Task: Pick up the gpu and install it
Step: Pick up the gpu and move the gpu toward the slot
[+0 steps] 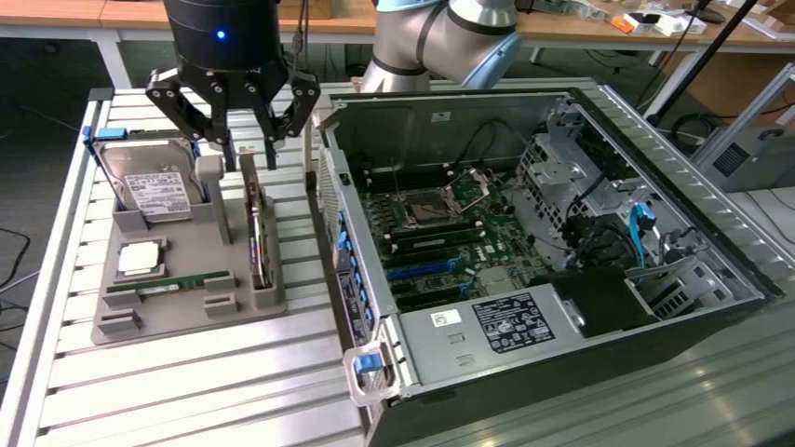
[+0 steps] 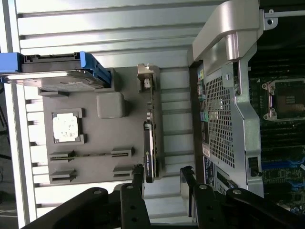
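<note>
**Pincer spread over the standing gpu, card not yet lifted**

- Table (image 1: 186, 391): slatted aluminium. It carries everything noted here.
- Computer case (image 1: 435, 121): on the exterior view's right, lying on its side with the side panel off. The motherboard (image 1: 448, 214) faces up, probably so that a card can be pushed straight down into its slots.
- Grey parts holder (image 1: 186, 317): on the exterior view's left, just beside the case. Each part has its own moulded seat, probably so that it sits at a known spot and angle.
- Hard drive (image 1: 155, 191): silver with a white label, propped tilted at the holder's far left corner.
- gpu (image 1: 256, 233): in the holder's right-hand slot, nearest the case, running far to near.
  - It stands on its long edge, so both flat faces are free; I judge that this is to let fingers close across its thickness.
  - It is a thin card. The wrist view shows a green board edge, a black cooler on one face and a silver bracket at one end.
- Processor (image 1: 140, 259): flat in its square seat.
- Memory stick (image 1: 168, 282): slim and green, lying near the holder's near edge.
- Pincer (image 1: 244, 140): fingers apart and holding nothing. It hangs above the far part of the gpu with one finger on each side of the card's line. No contact shows.
</note>
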You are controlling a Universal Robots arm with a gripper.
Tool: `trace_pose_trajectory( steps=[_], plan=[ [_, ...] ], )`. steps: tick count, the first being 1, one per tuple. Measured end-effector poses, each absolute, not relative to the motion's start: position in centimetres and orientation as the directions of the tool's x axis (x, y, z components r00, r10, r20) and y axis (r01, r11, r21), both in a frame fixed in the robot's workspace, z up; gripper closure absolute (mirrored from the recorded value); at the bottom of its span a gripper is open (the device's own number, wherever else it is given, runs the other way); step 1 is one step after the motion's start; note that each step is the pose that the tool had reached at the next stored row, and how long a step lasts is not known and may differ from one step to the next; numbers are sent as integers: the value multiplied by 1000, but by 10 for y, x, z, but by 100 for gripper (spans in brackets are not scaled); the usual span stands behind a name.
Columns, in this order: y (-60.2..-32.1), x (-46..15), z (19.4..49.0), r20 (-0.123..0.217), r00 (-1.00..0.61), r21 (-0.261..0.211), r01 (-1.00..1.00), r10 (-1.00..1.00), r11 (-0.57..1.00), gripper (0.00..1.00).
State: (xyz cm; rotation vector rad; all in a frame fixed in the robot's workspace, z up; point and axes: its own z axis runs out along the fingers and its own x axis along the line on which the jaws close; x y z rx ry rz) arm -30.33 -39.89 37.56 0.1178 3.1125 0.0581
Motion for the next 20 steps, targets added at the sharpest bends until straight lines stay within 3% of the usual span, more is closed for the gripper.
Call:
trace_pose_trajectory(
  steps=[20],
  plan=[
    [-399, -303, 371, -25, -997, 38, 75, 76, 996, 56]
  ],
)
